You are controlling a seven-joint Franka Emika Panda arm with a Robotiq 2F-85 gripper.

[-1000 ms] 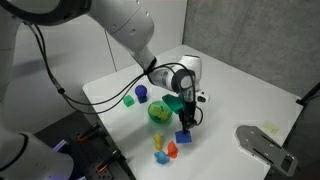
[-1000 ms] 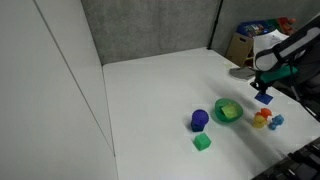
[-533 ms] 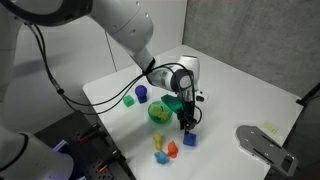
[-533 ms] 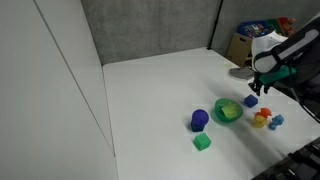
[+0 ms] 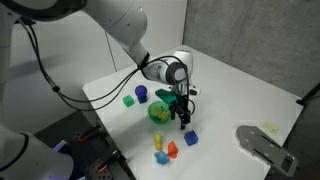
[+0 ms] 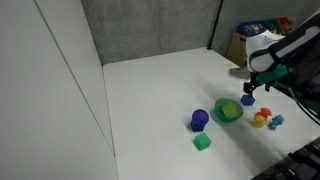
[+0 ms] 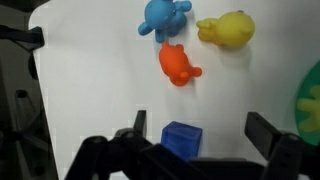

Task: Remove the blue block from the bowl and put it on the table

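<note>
The blue block point(image 5: 190, 138) point(image 6: 248, 101) rests on the white table point(image 5: 230, 95) point(image 6: 160, 95), just outside the green bowl point(image 5: 160, 112) point(image 6: 228, 111). My gripper point(image 5: 185, 117) point(image 6: 250, 88) hangs a little above the block, open and apart from it. In the wrist view the blue block point(image 7: 181, 139) lies on the table between the spread fingers point(image 7: 262, 130), nearer the left one, with the gripper point(image 7: 200, 130) holding nothing. The bowl's rim point(image 7: 310, 105) shows at the right edge.
A purple-blue ball on a dark blue cube point(image 5: 141, 93) point(image 6: 199, 120) and a small green cube point(image 5: 128, 100) point(image 6: 202, 143) stand beyond the bowl. Small blue point(image 7: 162, 16), yellow point(image 7: 228, 30) and orange point(image 7: 177, 64) toys lie close to the block. A grey device point(image 5: 262, 148) sits off the table's edge.
The gripper lowered the blue block beside the bowl, opened and let it go, then rose slightly. The block now lies free on the table.
</note>
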